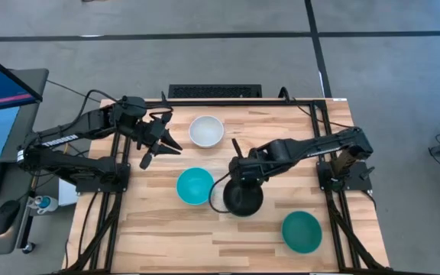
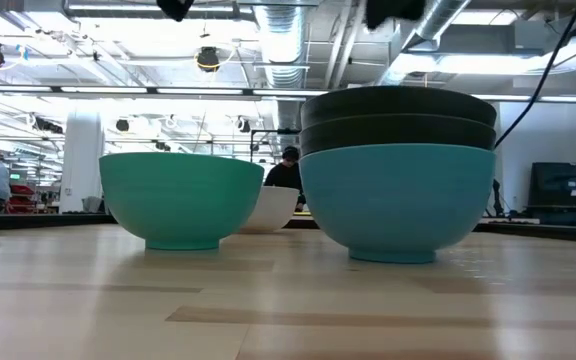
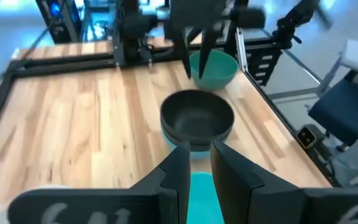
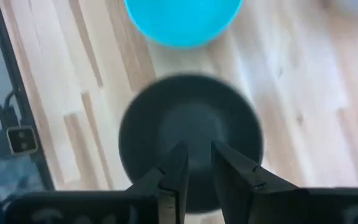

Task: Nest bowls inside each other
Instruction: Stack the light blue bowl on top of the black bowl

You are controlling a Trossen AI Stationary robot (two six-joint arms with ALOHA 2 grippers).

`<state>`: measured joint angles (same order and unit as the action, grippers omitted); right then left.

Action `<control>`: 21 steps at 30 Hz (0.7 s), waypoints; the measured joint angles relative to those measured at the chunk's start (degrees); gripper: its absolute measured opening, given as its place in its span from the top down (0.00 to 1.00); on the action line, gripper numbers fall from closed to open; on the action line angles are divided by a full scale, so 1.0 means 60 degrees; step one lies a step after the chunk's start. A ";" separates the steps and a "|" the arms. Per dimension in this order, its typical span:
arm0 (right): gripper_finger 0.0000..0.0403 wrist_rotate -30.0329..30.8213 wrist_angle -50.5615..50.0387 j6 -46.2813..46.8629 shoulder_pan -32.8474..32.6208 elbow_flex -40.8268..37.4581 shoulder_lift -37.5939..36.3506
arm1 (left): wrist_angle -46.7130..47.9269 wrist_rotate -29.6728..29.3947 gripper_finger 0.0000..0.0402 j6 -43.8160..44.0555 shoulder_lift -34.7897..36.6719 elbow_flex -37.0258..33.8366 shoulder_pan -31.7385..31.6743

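- Wooden surface (image 1: 166,229): the stack of round plastic bowls, two black in a light blue one (image 2: 398,170), stands at centre of the high view, near the loose light blue bowl (image 1: 195,186).
- Right pincer (image 1: 241,174), fingers narrowly apart and empty, hovers over the stack; a low pass could knock it.
- Left pincer (image 1: 159,141), slightly open, waits upper left.
- Teal green bowl (image 1: 302,231) and white bowl (image 1: 205,131) stand apart, unnested.

white bowl (image 1: 205,131): 1 | light blue bowls (image 1: 195,186): 2 | black bowls (image 2: 398,120): apparently 2 | teal bowl (image 1: 302,231): 1

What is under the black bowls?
A light blue bowl sits under the two black bowls, holding them like a nest. Its inside is covered by them, so anything deeper in there cannot be seen.
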<state>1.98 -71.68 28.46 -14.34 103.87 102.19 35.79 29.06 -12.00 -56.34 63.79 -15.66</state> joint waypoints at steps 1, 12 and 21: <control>0.77 0.0289 -0.0008 -0.0051 -0.0102 0.0184 0.0000 | 0.0064 -0.0001 0.86 0.0039 0.0000 0.0000 0.0000; 0.77 0.1581 0.0140 -0.0061 -0.0759 0.0850 -0.0004 | 0.0503 -0.0151 0.86 0.0383 -0.0217 -0.0799 0.0000; 0.77 0.3813 -0.0248 0.0254 -0.1313 0.0834 -0.0004 | -0.2706 0.0797 0.86 0.1829 -0.0306 -0.3054 0.0139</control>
<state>24.86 -73.17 29.98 -22.22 108.87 102.17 19.56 33.84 -1.03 -58.17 45.46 -14.83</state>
